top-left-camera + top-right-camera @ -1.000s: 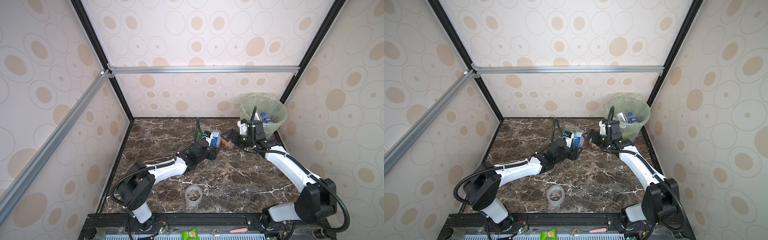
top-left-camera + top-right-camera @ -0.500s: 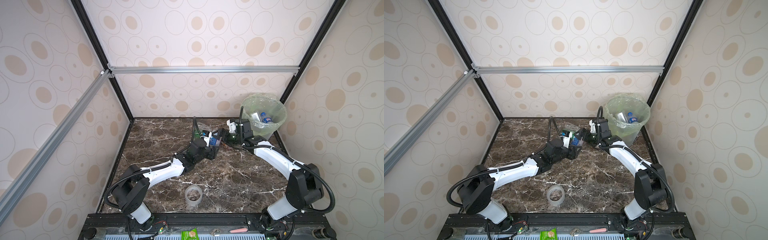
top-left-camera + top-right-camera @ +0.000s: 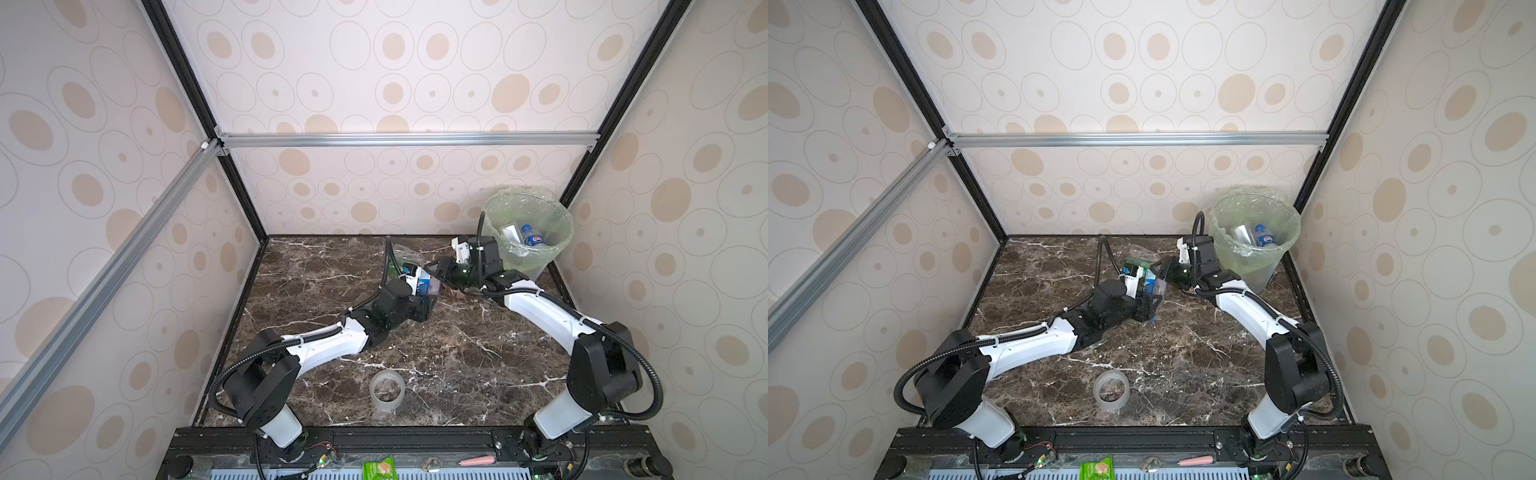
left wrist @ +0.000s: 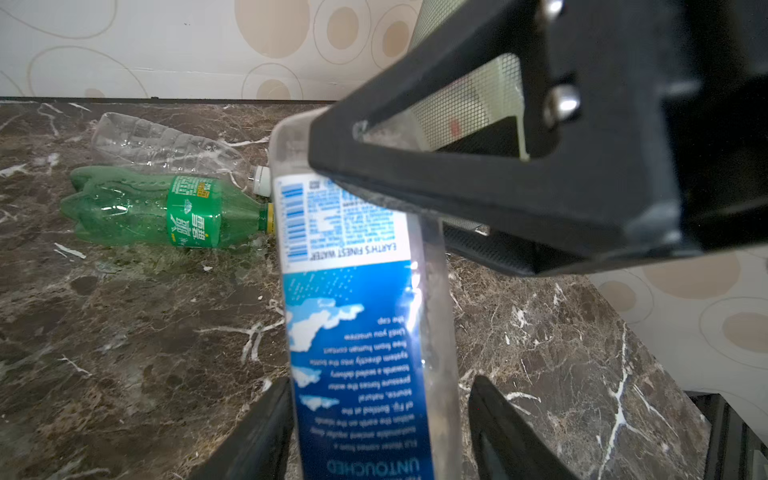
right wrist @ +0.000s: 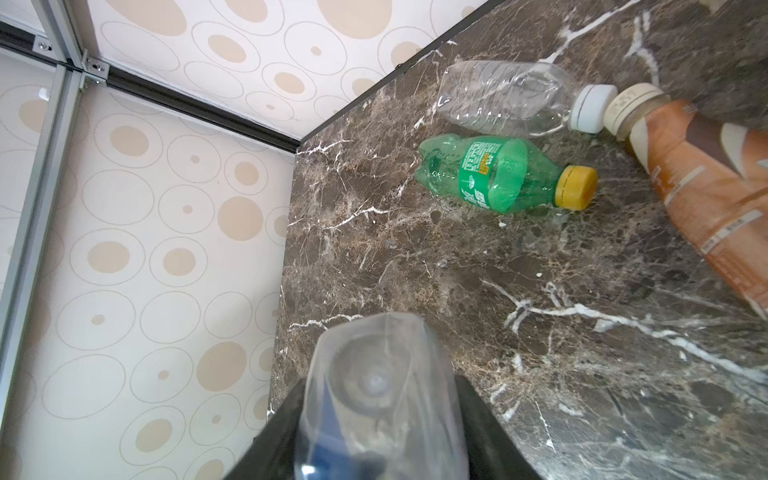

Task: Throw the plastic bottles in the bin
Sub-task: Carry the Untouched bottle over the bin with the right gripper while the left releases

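Note:
A clear plastic bottle with a blue label [image 3: 424, 286] [image 3: 1148, 282] hangs above the table between both arms. My right gripper [image 5: 380, 386] [image 3: 440, 270] is shut on its base end. My left gripper [image 4: 380, 380] [image 3: 428, 305] stands around its labelled body, one finger on the label and the other a little off it. A green bottle [image 4: 145, 208] [image 5: 490, 178], a clear bottle [image 4: 166, 145] [image 5: 498, 95] and an orange-brown bottle [image 5: 706, 187] lie on the table behind. The bin [image 3: 536, 257] [image 3: 1246, 257] stands in the back right corner with a blue-capped bottle [image 3: 531, 237] inside.
A clear tape roll [image 3: 386, 390] [image 3: 1111, 390] stands near the front edge of the marble table [image 3: 478, 365]. The back wall runs just behind the lying bottles. The right wall is close beside the bin.
My right gripper swung left from beside the bin to the blue-label bottle and closed on its end. My left arm kept the bottle near the same spot.

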`<state>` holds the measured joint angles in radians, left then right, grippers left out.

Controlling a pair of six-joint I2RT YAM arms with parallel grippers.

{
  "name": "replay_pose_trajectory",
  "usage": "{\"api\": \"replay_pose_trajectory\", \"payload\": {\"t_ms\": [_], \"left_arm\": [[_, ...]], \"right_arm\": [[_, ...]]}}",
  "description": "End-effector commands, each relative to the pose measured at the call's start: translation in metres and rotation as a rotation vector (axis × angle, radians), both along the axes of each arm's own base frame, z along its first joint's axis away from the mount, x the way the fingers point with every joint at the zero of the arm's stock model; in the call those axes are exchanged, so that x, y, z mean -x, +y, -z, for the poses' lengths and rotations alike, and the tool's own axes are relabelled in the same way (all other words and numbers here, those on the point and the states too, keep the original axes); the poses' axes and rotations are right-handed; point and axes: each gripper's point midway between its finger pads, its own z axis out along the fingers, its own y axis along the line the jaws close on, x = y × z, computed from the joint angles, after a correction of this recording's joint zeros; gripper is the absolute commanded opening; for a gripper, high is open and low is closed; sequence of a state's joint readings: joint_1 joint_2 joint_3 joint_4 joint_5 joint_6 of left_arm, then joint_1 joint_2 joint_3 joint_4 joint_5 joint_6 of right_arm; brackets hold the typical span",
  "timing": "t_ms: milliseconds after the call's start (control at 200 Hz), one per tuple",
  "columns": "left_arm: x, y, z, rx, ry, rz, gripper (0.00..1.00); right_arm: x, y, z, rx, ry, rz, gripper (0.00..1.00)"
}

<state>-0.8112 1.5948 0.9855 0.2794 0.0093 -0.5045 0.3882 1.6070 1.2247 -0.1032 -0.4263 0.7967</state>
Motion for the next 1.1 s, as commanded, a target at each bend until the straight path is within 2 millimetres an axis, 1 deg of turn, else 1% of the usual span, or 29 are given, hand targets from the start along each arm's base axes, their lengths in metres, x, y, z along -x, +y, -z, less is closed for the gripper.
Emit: {"api": "replay_pose_trajectory", "payload": {"t_ms": [0,150,280,325,405,425,530,585,705,760,840,960,1005,1095], "left_arm": [[-0.003,0.003,-0.020,0.049,-0.035,-0.019,0.67],[-0.002,0.005,-0.021,0.045,-0.036,-0.023,0.71],[-0.001,0.007,-0.023,0.040,-0.039,-0.026,0.80],[-0.001,0.009,-0.024,0.038,-0.042,-0.031,0.83],[-0.001,0.012,-0.033,0.041,-0.066,-0.040,0.87],[0.000,0.014,-0.030,0.021,-0.056,-0.042,0.88],[0.001,0.018,-0.043,0.010,-0.084,-0.048,0.96],[0.000,0.021,-0.051,0.004,-0.102,-0.052,0.99],[-0.002,0.022,-0.075,-0.004,-0.156,-0.050,0.99],[-0.003,0.021,-0.087,-0.010,-0.180,-0.046,0.99],[-0.007,0.017,-0.110,-0.010,-0.227,-0.036,0.99],[-0.011,0.007,-0.151,0.014,-0.310,-0.008,0.99],[-0.013,0.001,-0.166,0.028,-0.338,0.005,0.99],[-0.018,-0.015,-0.189,0.051,-0.376,0.042,0.99]], "right_arm": [[-0.002,0.006,-0.010,-0.018,-0.029,-0.008,0.48],[-0.001,0.004,-0.007,-0.006,-0.029,-0.002,0.47],[-0.004,-0.001,-0.006,0.046,-0.042,0.003,0.47],[-0.004,-0.003,-0.008,0.064,-0.050,0.003,0.47],[-0.008,-0.007,-0.016,0.098,-0.077,0.009,0.47],[-0.010,-0.009,-0.018,0.106,-0.084,0.013,0.47],[-0.018,-0.020,-0.036,0.139,-0.116,0.019,0.46],[-0.022,-0.027,-0.050,0.163,-0.145,0.029,0.46],[-0.031,-0.048,-0.091,0.237,-0.243,0.067,0.46],[-0.034,-0.058,-0.116,0.277,-0.299,0.089,0.46],[-0.035,-0.076,-0.153,0.356,-0.386,0.134,0.46],[-0.028,-0.105,-0.218,0.486,-0.546,0.226,0.46],[-0.022,-0.117,-0.242,0.532,-0.608,0.266,0.46],[-0.005,-0.141,-0.290,0.618,-0.726,0.359,0.46]]}}
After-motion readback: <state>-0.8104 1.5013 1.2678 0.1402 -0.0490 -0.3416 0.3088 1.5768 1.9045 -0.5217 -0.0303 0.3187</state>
